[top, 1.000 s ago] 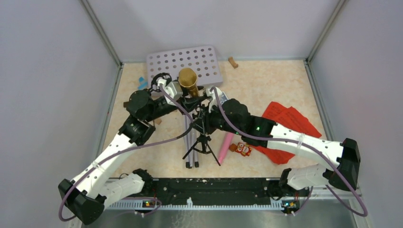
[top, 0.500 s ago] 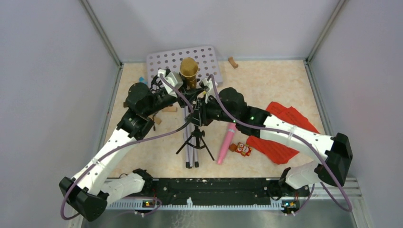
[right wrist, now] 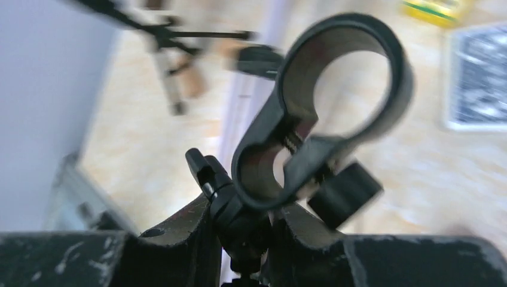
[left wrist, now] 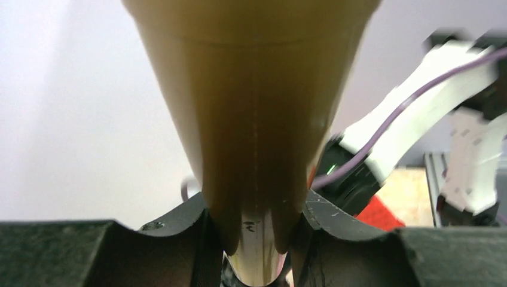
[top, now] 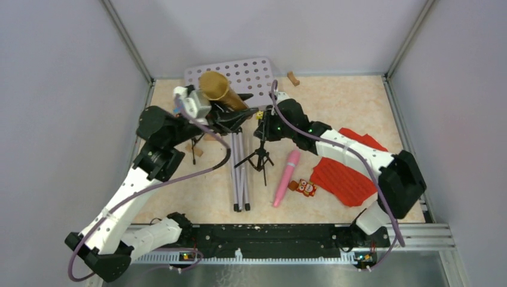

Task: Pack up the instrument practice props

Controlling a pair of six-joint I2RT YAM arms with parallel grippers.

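Nearest on the desk point(top: 347, 101): pink microphone point(top: 286, 177) lying just beside the silver tripod pole point(top: 239, 173), red cloth to its right. Farther back, right jaws pinching the small black mic tripod point(right wrist: 254, 161) below its empty clip. Left jaws clamped on the gold microphone point(left wrist: 254, 119) handle, before the grey tray point(top: 257, 69). Keep both grips firm; swing apart, clear of cables. No legible writing anywhere.

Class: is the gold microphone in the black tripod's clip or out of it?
Out. The black tripod's clip is an empty ring in the right wrist view; the gold microphone is clamped in the left gripper.
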